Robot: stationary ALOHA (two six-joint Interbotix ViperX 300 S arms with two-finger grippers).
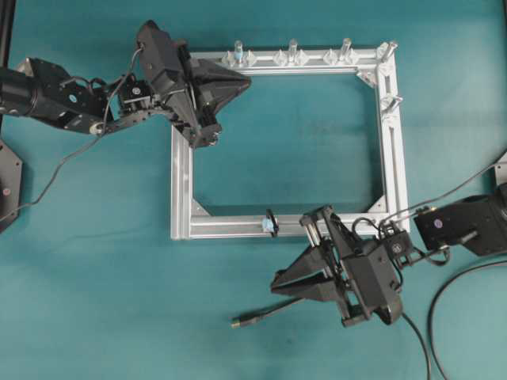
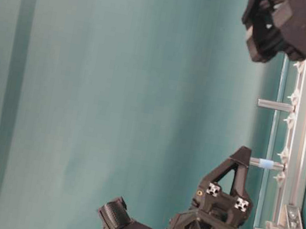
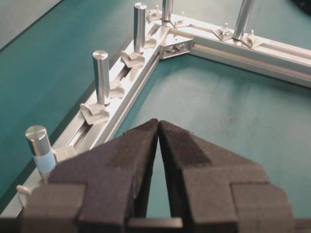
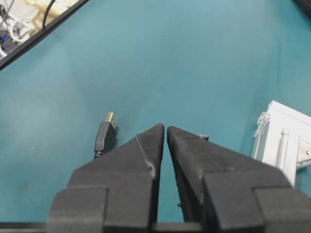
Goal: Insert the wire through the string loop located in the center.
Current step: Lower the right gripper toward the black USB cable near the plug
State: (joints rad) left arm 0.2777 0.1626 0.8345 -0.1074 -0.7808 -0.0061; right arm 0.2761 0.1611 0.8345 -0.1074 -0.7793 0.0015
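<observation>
**Wire not yet picked up; threading still to do**

Overhead view: The frame (image 1: 289, 142) lies on the teal surface (image 1: 103, 301). The loop (image 1: 272, 222) stands upright on the frame's near rail, about mid-length. The wire (image 1: 265, 313) lies on the surface just outside that rail, its plug end toward the left, apart from the loop. The right tool (image 1: 277, 286) hovers beside the wire, outside the frame; the left tool (image 1: 244, 78) sits over the frame's far left corner.

Table-level view: One bolt post (image 2: 266, 164) with a blue band stands on the frame; neither wire nor loop can be made out clearly.

Left wrist view: The left tool (image 3: 159, 125) has its tips together, holding nothing, aimed along the frame's post rail.

Right wrist view: The right tool (image 4: 165, 130) is likewise closed and empty; the plug (image 4: 105, 135) rests on the surface beside it.

Judgement: grasping, carrying and inserting all remain.
</observation>
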